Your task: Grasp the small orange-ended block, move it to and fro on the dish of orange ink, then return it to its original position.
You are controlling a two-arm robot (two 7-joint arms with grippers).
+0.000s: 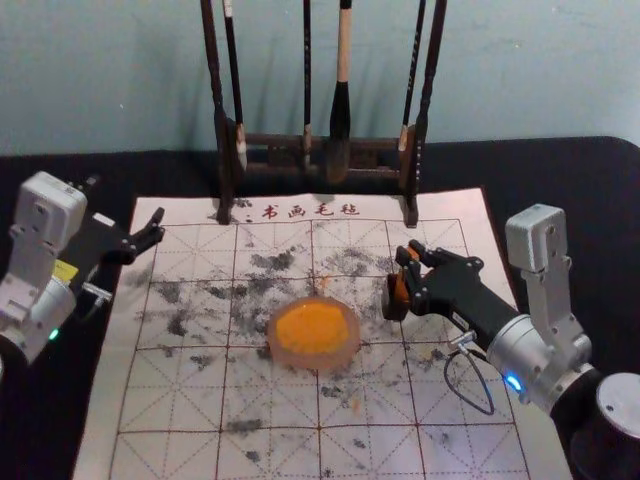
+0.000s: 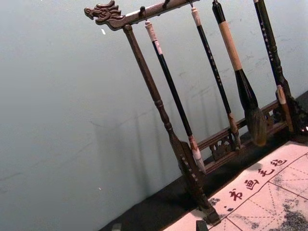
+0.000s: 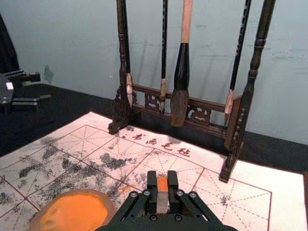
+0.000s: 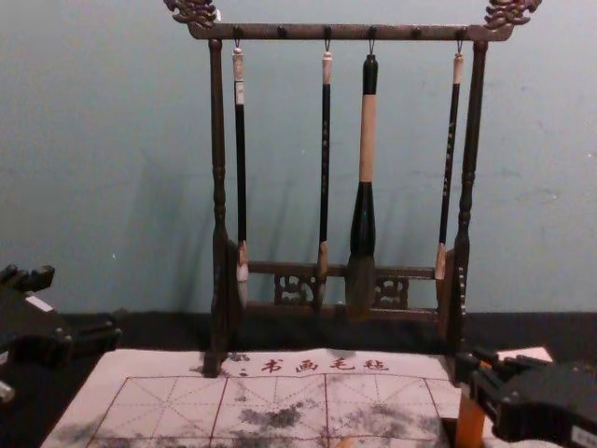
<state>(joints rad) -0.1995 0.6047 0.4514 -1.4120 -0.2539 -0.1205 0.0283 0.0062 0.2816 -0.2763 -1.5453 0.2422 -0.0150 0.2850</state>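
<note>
In the head view my right gripper [image 1: 410,278] is right of the round dish of orange ink [image 1: 312,332], shut on the upright block [image 1: 402,288], with a dark piece beside the block's lower part. The right wrist view shows the right gripper [image 3: 162,185] pinching the block [image 3: 162,196], orange on top and pale below, and the ink dish [image 3: 74,211] beside it. The block [image 4: 470,420] looks orange in the chest view; whether its base touches the mat I cannot tell. My left gripper [image 1: 124,208] is parked open at the mat's left edge.
A wooden rack [image 4: 219,168] with several hanging brushes [image 4: 367,140] stands behind the ink-smudged gridded mat [image 1: 190,400]. Dark cloth [image 1: 590,200] covers the table around the mat. A pale wall rises behind the rack.
</note>
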